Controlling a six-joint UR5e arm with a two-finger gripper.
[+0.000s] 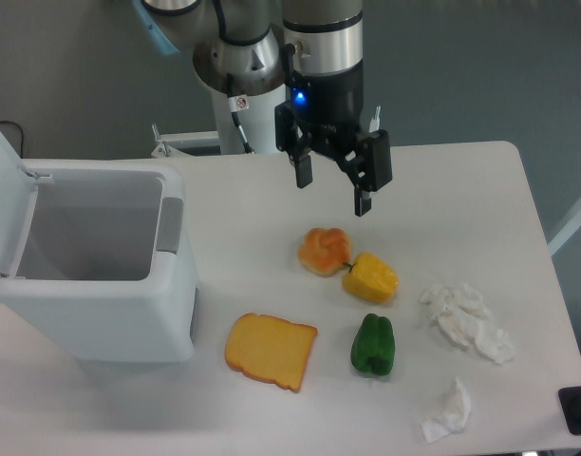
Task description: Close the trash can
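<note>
The trash can [129, 313] is a large boxy white bin at the table's left side. It stands open, its hollow grey inside showing. Its flat white lid [4, 185] is swung up at the far left edge of the view. A grey latch tab [170, 225] sits on the bin's right rim. My gripper [333, 194] hangs above the table's middle, well to the right of the bin and apart from it. Its two black fingers are spread open with nothing between them.
An orange bun [324, 250], a yellow pepper [372, 277], a green pepper [374, 345] and a slice of toast [270, 351] lie on the white table [461, 190] right of the bin. Crumpled white tissues [466, 318] lie at the right. A dark object [578, 410] sits at the bottom right corner.
</note>
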